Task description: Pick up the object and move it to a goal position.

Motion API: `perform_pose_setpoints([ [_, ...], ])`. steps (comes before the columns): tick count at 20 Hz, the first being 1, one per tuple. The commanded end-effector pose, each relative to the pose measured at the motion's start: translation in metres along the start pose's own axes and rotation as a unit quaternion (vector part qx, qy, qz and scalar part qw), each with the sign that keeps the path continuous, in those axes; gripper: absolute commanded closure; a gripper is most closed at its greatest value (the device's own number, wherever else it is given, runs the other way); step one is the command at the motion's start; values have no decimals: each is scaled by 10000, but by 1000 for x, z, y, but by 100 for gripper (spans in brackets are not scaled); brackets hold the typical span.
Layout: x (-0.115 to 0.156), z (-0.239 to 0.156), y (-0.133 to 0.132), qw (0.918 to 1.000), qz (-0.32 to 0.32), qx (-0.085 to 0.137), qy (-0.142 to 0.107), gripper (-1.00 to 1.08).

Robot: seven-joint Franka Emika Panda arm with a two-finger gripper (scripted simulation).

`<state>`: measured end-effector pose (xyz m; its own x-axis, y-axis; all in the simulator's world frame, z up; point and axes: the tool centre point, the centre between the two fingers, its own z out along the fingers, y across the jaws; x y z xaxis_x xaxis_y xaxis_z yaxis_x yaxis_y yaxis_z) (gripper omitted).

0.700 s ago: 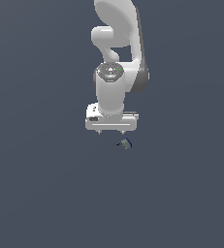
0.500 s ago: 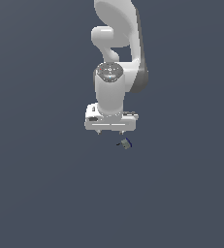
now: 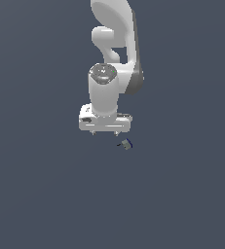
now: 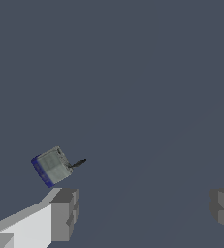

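Approach step: gripper (image 3: pixel 104 132) spread wide, empty. The object (image 3: pixel 127 144) lies on the plain surface, just beside one fingertip (image 4: pixel 64 213) and outside the gap. Next move likely calls for sideways recentring over it, then descent and closing.

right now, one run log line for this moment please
phase: approach | hand: open, empty | object: not between fingers, off to one side | grasp: not yet

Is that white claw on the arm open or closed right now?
Open. The wrist view shows the white gripper with its two grey fingertips far apart, nothing between them; the small grey, blue-edged object lies outside them.
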<state>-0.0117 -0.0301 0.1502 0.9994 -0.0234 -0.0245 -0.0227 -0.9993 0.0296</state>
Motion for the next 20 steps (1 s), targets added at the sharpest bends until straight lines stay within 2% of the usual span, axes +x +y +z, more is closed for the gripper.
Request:
perform_pose_setpoints([
  [1, 0, 0, 0, 10000, -19, 0, 1, -92],
  [10, 0, 3, -4, 9998, 178, 10, 3, -92],
  [20, 0, 14, -18, 9962, 868, 53, 11, -92],
])
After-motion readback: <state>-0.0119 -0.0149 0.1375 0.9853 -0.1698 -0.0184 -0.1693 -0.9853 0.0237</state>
